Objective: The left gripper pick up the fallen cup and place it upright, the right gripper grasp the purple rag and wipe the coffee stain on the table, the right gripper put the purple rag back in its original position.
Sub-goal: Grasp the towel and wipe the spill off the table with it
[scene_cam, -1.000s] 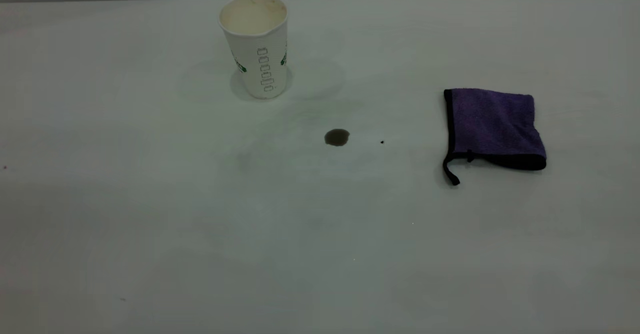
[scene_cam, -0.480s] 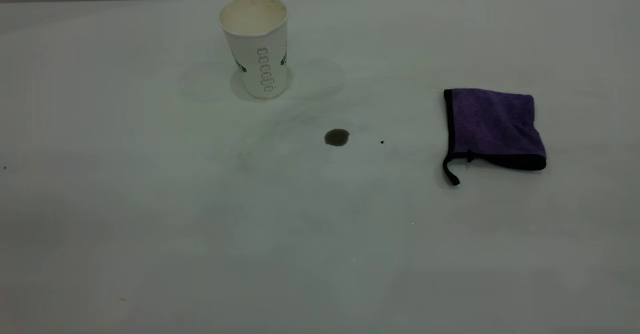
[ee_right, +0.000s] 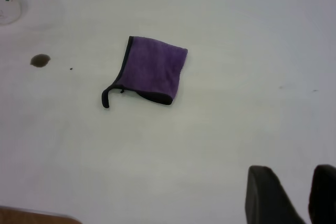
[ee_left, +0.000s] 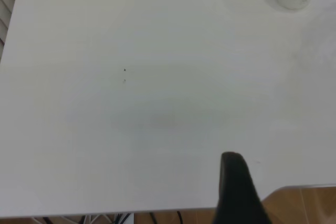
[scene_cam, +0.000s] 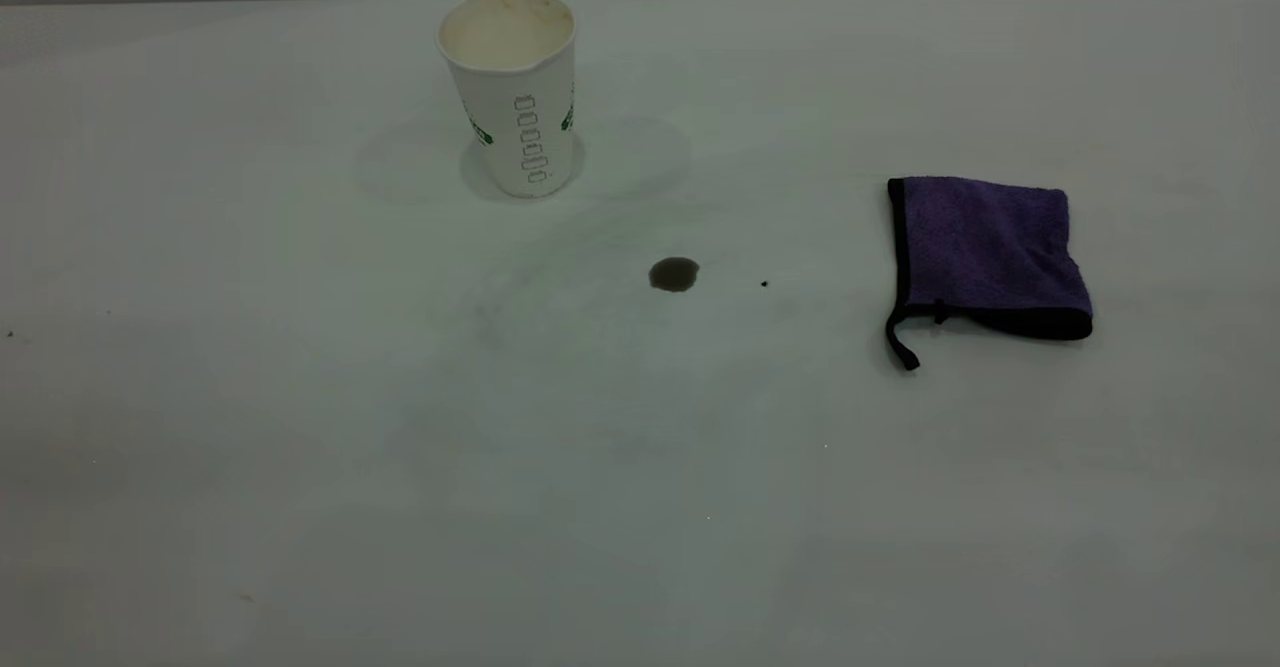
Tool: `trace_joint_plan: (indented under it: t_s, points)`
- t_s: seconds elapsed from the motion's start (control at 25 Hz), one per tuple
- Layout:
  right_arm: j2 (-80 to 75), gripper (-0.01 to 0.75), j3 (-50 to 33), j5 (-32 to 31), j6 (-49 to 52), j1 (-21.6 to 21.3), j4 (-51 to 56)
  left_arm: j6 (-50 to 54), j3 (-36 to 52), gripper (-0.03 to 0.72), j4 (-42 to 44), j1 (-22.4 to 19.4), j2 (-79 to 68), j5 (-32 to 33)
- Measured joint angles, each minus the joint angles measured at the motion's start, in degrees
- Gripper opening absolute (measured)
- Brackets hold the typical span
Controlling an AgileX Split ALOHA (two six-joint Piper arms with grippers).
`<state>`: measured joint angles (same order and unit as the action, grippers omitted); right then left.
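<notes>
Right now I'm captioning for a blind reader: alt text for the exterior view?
A white paper cup stands upright at the back of a white table. A small brown coffee stain sits mid-table, with a folded purple rag to its right; no gripper shows.

Dim exterior view with greyish cast, brighter washed-out wrist views, soft faint shadows, mild blur, no glare

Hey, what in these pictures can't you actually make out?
Cup logo: turned away in the exterior view, cropped by the edge in both wrist views.
Left pincer: absent from the exterior view, mostly cut off in its wrist view.
Right pincer: only its open tips show, in its wrist view.
Speck: too small to identify.
</notes>
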<state>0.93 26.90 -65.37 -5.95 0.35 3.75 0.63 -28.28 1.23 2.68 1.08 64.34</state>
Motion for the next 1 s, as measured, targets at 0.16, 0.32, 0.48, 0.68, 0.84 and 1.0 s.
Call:
trace_joint_plan:
  t_s: [0.16,0.32,0.48,0.68,0.84,1.0]
  points:
    - [0.0,0.238,0.0,0.0,0.0,0.0,0.0,0.0,0.0,0.513,0.0,0.0,0.0,0.0]
    - [0.0,0.238,0.0,0.0,0.0,0.0,0.0,-0.01,0.0,0.513,0.0,0.0,0.0,0.0]
    - [0.0,0.238,0.0,0.0,0.0,0.0,0.0,-0.01,0.0,0.513,0.0,0.0,0.0,0.0]
    - [0.0,0.238,0.0,0.0,0.0,0.0,0.0,-0.06,0.0,0.513,0.06,0.0,0.0,0.0]
    - [0.0,0.239,0.0,0.04,1.61,0.0,0.0,-0.06,0.0,0.513,0.06,0.0,0.0,0.04]
    - [-2.89,0.305,1.18,1.18,5.95,0.0,0.26,-0.06,0.0,0.513,0.06,0.0,0.0,0.04]
